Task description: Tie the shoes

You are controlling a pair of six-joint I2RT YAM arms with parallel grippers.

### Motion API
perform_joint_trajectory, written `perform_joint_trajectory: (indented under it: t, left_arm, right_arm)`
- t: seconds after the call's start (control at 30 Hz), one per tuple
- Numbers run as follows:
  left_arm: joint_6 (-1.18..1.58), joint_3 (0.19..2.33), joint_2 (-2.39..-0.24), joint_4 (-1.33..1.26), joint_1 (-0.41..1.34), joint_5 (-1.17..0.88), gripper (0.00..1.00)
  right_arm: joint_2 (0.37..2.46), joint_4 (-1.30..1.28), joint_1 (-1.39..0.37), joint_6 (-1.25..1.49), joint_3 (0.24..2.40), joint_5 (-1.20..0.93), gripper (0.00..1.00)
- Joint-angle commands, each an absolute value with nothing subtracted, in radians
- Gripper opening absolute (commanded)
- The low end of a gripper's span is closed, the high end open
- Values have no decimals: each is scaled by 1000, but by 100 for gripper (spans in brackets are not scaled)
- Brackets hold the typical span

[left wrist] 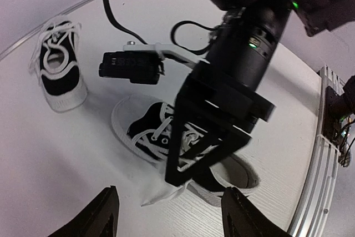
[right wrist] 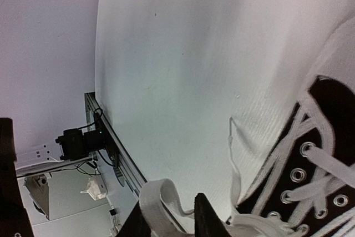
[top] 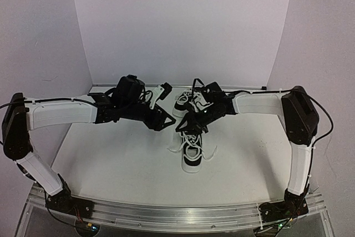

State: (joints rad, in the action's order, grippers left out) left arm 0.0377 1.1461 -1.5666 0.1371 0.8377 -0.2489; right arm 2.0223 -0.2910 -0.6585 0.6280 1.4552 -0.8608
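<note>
Two black shoes with white soles are on the table (top: 119,162). The near shoe (top: 192,158) sits at the middle with its heel toward the arm bases. The far shoe (top: 183,104) sits behind it, close to the back wall and apart from it.

We find the near shoe untied, with white lace ends spread loose on both sides. We cannot tell whether the far shoe is knotted.

The left gripper (left wrist: 170,192) hovers just left of the near shoe. Its fingers are spread wide with nothing between them, so we record it as released.

The right gripper (right wrist: 169,210) hangs directly over the near shoe's eyelets. A loop of lace (right wrist: 155,192) lies between its fingers, but we cannot tell whether they pinch it or merely flank it.

We judge the work to be at an early stage on the near shoe, gathering lace ends before any knot is formed.

The next move requires each gripper to hold one lace end firmly. The ends must then be lifted clear of the tongue and crossed without dragging the light shoe across the table. With the two wrists this close together, we note a collision risk.
</note>
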Motion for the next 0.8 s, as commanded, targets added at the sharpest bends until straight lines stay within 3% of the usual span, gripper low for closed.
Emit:
perform_joint_trajectory:
  t: [0.0,0.17,0.4,0.77]
  left_arm:
    - [128,1131,-1571,90,803,-250,66]
    - [123,1149,-1598,88,793,-283,67]
    - [15,1212,-1661,123,791,-389,66]
    - [-176,1336,-1832,264,823,-495,65]
  right_arm:
    - [2025,-343,-683,610,1522,-870,45]
    - [1993,-469,-683,539,1590,-828,62]
    - [1897,-559,-646,473,1604,-774,66]
    - [1954,-636,-577,291,1560,-748,40]
